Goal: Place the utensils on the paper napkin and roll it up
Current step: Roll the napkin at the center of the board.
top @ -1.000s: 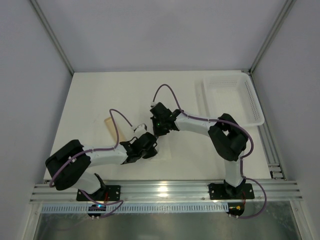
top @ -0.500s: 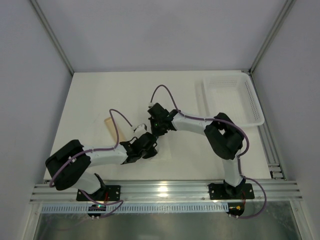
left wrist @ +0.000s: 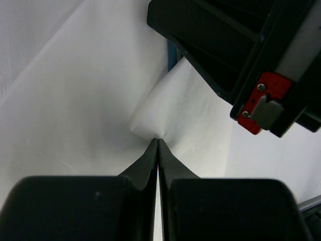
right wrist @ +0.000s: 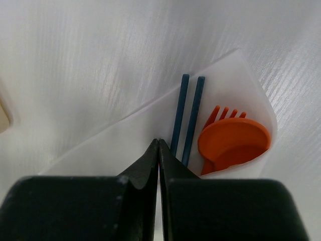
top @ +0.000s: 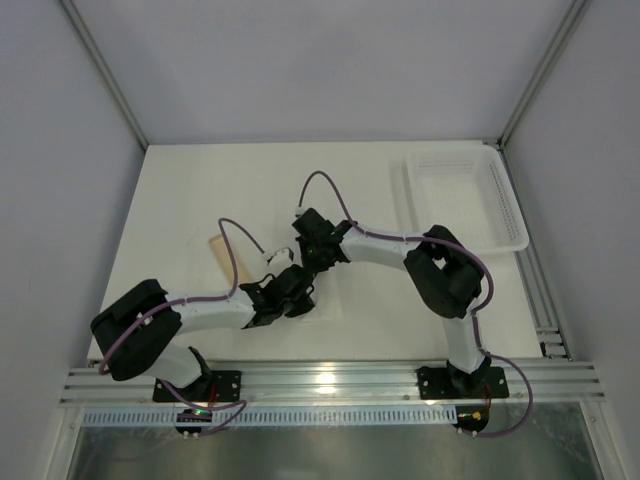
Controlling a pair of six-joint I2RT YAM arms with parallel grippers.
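Observation:
The paper napkin (right wrist: 100,145) lies folded over the utensils, which stick out of its open end. They are two blue sticks (right wrist: 193,115), an orange spoon (right wrist: 233,140) and an orange fork (right wrist: 225,113) under it. My right gripper (right wrist: 159,140) is shut, its tips resting on the folded layer just left of the blue sticks. My left gripper (left wrist: 158,140) is shut on a raised corner of the paper napkin (left wrist: 185,115). From above, the left gripper (top: 303,290) and right gripper (top: 312,250) sit close together mid-table, hiding most of the napkin.
A white mesh basket (top: 465,200) stands at the back right. A pale tan flat piece (top: 218,250) lies on the table left of the grippers. The right gripper's black body with a red tab (left wrist: 261,105) hangs close above the left gripper's tips.
The right arm's wrist and elbow have shifted slightly to the left. The left arm has not moved. Both grippers stay shut.

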